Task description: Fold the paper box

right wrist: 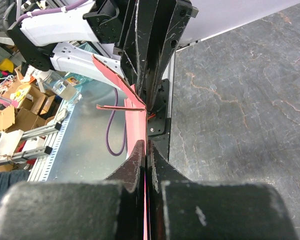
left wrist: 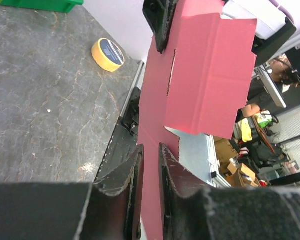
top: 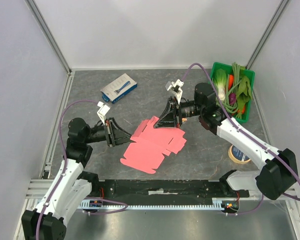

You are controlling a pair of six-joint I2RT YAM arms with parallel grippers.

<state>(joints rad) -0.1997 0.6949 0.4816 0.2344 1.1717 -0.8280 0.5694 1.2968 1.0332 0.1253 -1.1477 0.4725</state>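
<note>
Left gripper (top: 130,137) sits at the left edge of the paper box (top: 155,142), pointing right. From its wrist camera the pink sheet runs up between the two dark fingers (left wrist: 125,175), which are drawn in close on either side but do not grip the card at its near edge. White-and-blue carton (top: 119,88) lies flat on the table (top: 90,107), behind and to the left of the paper box and well apart from it. The paper box is an unfolded pink-red blank with notched tabs. All of it is raised off the surface (the sheet is nearly edge-on to the right wrist camera, so little of its face shows there). In the left wrist view one creased panel stands out sideways from the rest of the sheet. Right gripper (top: 166,121) meets the paper box at its far-right edge, fingers pressed together with only a thin pink line of card between them, pinching the sheet. The two grippers face each other across the blank. Roll of tape (top: 238,154) lies flat to the right of the paper box, well apart from it. Green crate (top: 215,66), holding vegetables (top: 235,90), stands behind and to the right of the paper box, also well apart.
</note>
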